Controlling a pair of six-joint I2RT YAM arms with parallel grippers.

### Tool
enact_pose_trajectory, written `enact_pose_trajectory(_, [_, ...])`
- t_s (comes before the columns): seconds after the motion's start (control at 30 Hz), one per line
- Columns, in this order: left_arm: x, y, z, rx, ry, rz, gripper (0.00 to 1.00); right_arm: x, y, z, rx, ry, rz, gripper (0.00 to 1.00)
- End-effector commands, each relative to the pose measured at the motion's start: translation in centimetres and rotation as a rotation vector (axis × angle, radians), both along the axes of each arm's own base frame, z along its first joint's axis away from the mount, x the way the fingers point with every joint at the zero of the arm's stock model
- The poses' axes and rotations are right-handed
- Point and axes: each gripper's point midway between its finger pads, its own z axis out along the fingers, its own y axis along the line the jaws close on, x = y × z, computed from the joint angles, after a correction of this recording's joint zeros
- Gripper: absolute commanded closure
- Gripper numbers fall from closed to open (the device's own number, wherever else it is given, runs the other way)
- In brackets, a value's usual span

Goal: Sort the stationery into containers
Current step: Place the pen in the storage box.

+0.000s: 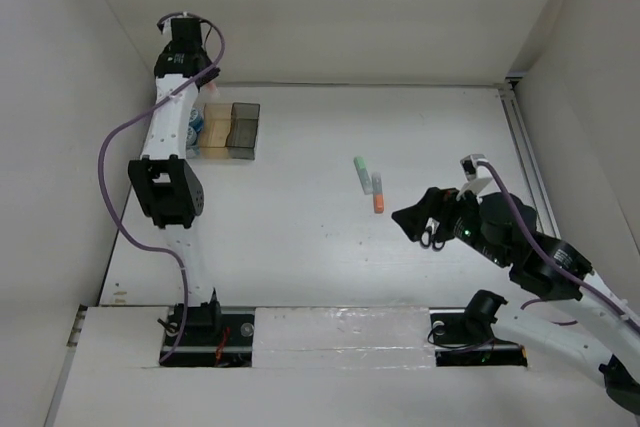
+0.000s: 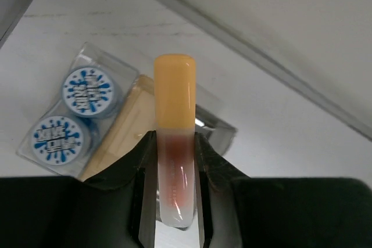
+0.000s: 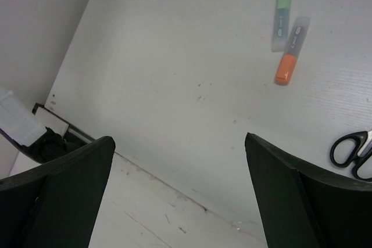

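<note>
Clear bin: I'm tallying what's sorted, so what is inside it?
Two blue-and-white rolls lie side by side in the clear bin, printed faces up. They nearly fill it, so anything under them is hidden.

Two blue-and-white rolls [image 2: 91,90] lay flat, side by side, in the clear bin [image 2: 119,68], which was joined to the amber bin [image 2: 125,126] and the dark grey bin [image 2: 221,135]. The left gripper [image 2: 174,143] pinched a yellow-capped marker [image 2: 174,91] above them. A green-capped marker [image 3: 282,11] and an orange-capped marker [image 3: 290,50] lay touching mid-table, with the black-handled scissors [image 3: 354,152] near them.
</note>
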Motion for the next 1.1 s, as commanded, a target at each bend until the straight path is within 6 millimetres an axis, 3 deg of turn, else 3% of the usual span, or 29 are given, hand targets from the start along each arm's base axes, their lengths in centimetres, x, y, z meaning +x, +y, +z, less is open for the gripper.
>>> enact_pose_trajectory(0.0, [-0.9,2.7,-4.5,-0.03,0.111,-0.065,1.0,0.4,1.7,1.3,0.048,-0.037,0.044,0.0])
enact_pose_trajectory(0.13, [-0.8,2.5,-7.7,-0.052,0.175,-0.097,1.0,0.5,1.8,1.2,0.033,-0.035,0.047,0.0])
enact_pose_trajectory(0.23, [-0.9,2.1,-8.8,-0.052,0.187,-0.105,1.0,0.6,1.9,1.0,0.026,-0.029,0.047,0.0])
enact_pose_trajectory(0.37, [-0.9,2.1,-9.0,-0.045,0.189,-0.111,1.0,0.8,2.3,1.2,0.028,-0.04,0.059,0.0])
enact_pose_trajectory(0.77, [-2.1,1.9,-13.4,-0.03,0.29,-0.071,1.0,0.8,2.5,0.7,0.023,-0.044,0.07,0.0])
enact_pose_trajectory(1.07, [-2.7,2.1,-14.3,-0.024,0.309,-0.062,1.0,0.6,2.5,0.2,0.025,-0.03,0.077,0.0])
